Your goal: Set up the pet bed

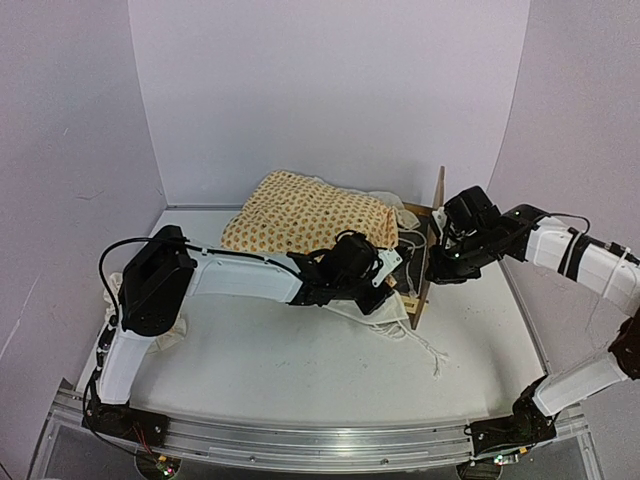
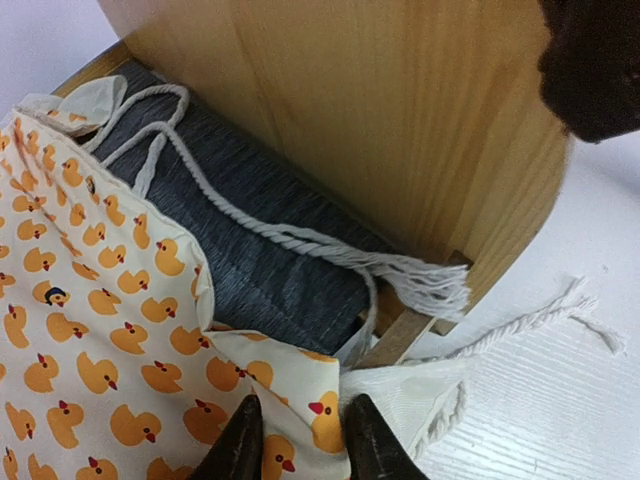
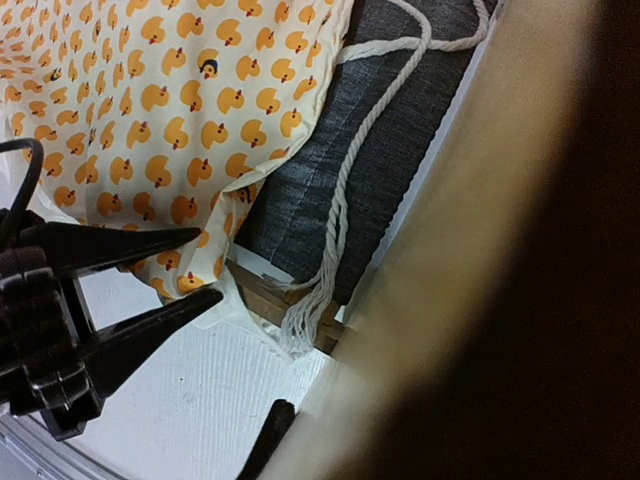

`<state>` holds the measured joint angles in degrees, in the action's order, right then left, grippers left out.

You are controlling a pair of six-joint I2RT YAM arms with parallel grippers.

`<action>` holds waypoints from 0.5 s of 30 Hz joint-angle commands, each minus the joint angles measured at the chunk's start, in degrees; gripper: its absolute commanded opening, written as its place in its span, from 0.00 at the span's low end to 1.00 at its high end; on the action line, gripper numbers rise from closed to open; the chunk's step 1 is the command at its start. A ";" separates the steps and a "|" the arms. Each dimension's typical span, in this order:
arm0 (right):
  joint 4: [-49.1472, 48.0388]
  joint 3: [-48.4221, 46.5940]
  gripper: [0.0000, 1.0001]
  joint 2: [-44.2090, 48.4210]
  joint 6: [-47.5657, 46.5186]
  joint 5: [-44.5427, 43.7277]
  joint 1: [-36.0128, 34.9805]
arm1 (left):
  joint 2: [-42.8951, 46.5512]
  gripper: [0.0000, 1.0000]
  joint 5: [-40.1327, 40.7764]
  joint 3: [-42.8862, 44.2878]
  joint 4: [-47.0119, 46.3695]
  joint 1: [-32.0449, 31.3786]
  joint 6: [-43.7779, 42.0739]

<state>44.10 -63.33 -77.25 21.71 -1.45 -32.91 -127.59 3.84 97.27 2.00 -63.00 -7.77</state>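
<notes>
Two arms, both crowded round one spot just right of centre in the top view. The pet bed [image 1: 421,297] sits toward the back of the white table [image 1: 300,380]. Its tall plywood end board stands upright and shows edge-on, so from above it's just a thin brown strip. In the left wrist cam that board fills the upper part of the frame, w/ the dark grey fabric base [image 2: 250,260] running diagonally below it.

The duck-print cover [image 1: 310,215] is heaped on the bed to the left of the board, mounded up rather than flat. One corner hangs over the bed's edge at bottom centre of the left wrist view. A white rope tie [image 2: 300,240] lies across the grey base, frayed end at the bed frame's corner. Another tie trails out on the table at the right of that view.

Left gripper [image 2: 300,432]: fingers sit either side of that cover corner w/ fabric between them, and the right wrist cam shows a gap btw the tips. Can't tell if it's really pinching the cloth or just around it.

Right gripper [image 1: 436,248]: at the end board, w/ one finger [image 3: 272,440] on one face and the other a big dark blur on the opposite face, wood sandwiched in between. Looks clamped on the board imo.
</notes>
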 commanded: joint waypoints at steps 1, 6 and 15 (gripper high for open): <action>-6.17 -2.11 0.01 -0.54 0.56 4.49 -0.48 | -1.79 0.22 -1.31 5.51 0.15 -0.54 -0.01; -7.09 -2.02 0.00 -0.66 0.55 5.25 -1.03 | -3.39 0.06 -7.63 9.03 -0.74 -0.61 2.37; -9.43 0.11 0.00 -0.06 3.50 5.16 -1.33 | -6.79 0.00 -20.71 10.06 -12.21 -0.71 13.45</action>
<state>42.65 -63.29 -77.52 24.38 -1.21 -32.84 -132.00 -7.29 103.92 -1.65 -62.94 -1.19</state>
